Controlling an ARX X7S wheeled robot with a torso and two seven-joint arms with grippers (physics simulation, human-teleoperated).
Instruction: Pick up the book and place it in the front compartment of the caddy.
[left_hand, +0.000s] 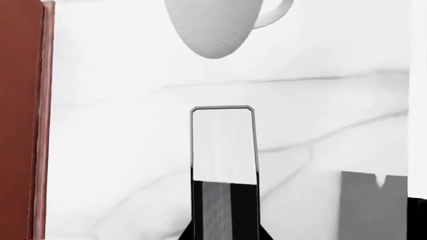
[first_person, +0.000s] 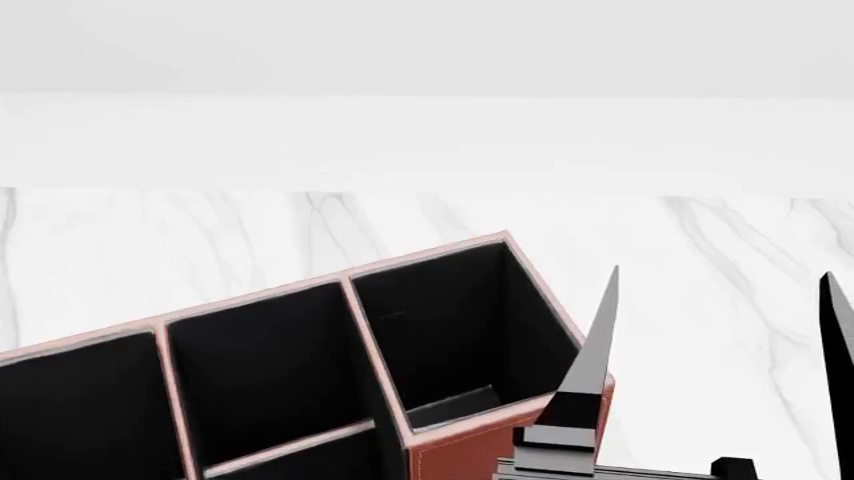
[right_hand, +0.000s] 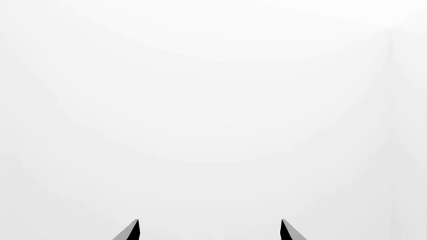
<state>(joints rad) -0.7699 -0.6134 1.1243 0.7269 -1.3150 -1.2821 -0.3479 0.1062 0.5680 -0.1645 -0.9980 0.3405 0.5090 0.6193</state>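
In the left wrist view the book (left_hand: 223, 145) points away from the camera edge-on, its white page edge framed by a thin black cover. My left gripper (left_hand: 225, 235) is shut on its near end, with black fingers (left_hand: 185, 235) on either side. The book hangs above the white marble table (left_hand: 120, 150). The reddish-brown caddy (left_hand: 20, 120) runs along one side of that view, apart from the book. The head view shows the caddy (first_person: 461, 455) from above with black-lined compartments; the book is out of that view. My right gripper (first_person: 721, 275) stands open and empty beside the caddy, also seen as the right gripper (right_hand: 209, 222).
A white mug (left_hand: 213, 25) stands on the table beyond the book's far end. A flat grey shape (left_hand: 373, 205) sits close to the left gripper. The right wrist view faces only a plain white wall (right_hand: 213, 100).
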